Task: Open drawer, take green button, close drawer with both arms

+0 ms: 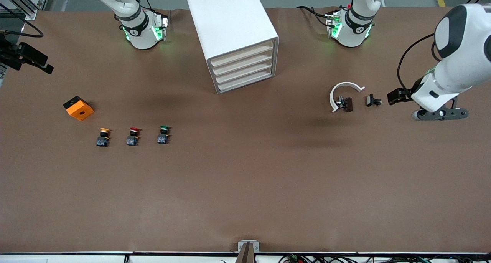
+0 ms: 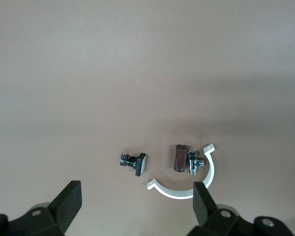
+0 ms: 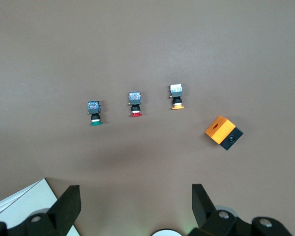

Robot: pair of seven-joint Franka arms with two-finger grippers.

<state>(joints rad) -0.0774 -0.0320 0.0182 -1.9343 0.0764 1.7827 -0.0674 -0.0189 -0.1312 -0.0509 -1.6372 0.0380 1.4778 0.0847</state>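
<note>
The white cabinet [image 1: 230,28] stands between the arms' bases, and its four beige-fronted drawers [image 1: 243,69] are all shut. The green-capped button [image 1: 163,134] lies on the table nearer to the front camera than the cabinet, toward the right arm's end. It also shows in the right wrist view [image 3: 94,112]. My left gripper [image 2: 136,191] is open and empty, in the air at the left arm's end of the table [image 1: 399,95]. My right gripper [image 3: 136,191] is open and empty, high above its base and at the left edge of the front view.
A red-capped button [image 1: 133,136] and a yellow-capped button [image 1: 103,137] lie in a row beside the green one. An orange box [image 1: 78,108] sits beside them. A white curved bracket [image 1: 343,92], a brown-and-metal part [image 1: 345,103] and a black part [image 1: 373,100] lie near the left gripper.
</note>
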